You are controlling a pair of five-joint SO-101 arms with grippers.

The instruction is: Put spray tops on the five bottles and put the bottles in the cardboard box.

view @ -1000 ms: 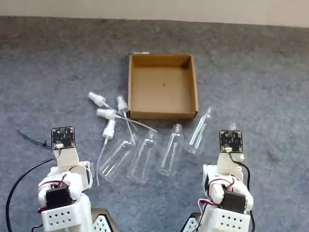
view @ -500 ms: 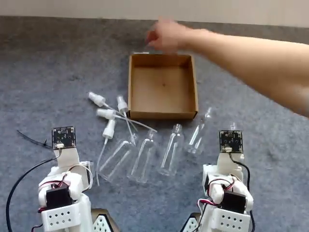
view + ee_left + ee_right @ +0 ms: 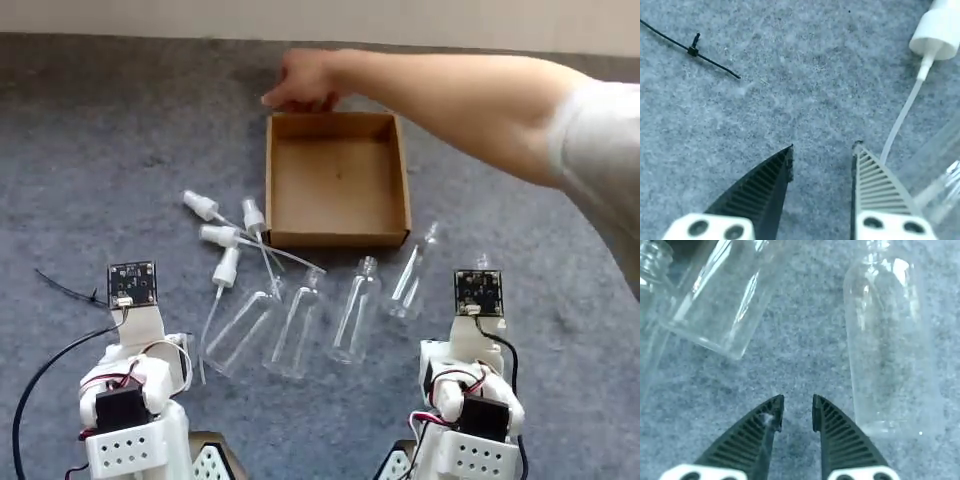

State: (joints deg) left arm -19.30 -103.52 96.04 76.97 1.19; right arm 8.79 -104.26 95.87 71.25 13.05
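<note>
High view: the cardboard box (image 3: 338,238) sits open, with nothing in it, at the far middle of the grey surface (image 3: 120,130). A person's hand (image 3: 300,82) is at its far left corner; I cannot tell whether it touches the rim. Four clear bottles (image 3: 295,325) lie on their sides in a row on the near side of the box, between the two arms. What looks like a fifth bottle (image 3: 481,262) pokes out just beyond the right arm (image 3: 472,375). Four white spray tops (image 3: 222,236) lie loose to the left of the box's near-left corner, their thin tubes trailing toward the leftmost bottles.

The task looks unstarted to me: the tops are loose and no bottle is boxed. The first step calls for one pincer to take a spray top by its white head while the other steadies a bottle, so the tube can be fed into the neck. The round bottles will probably roll.

The left pincer (image 3: 823,146) is about half open over bare surface and holds nothing. One loose top (image 3: 937,32) lies near it, its tube running past the pale finger, and a black cable tie (image 3: 695,50) lies to the left.

The right pincer (image 3: 796,400) is almost together, with a narrow gap and nothing in it. One clear bottle (image 3: 885,340) lies just beside a finger.
</note>
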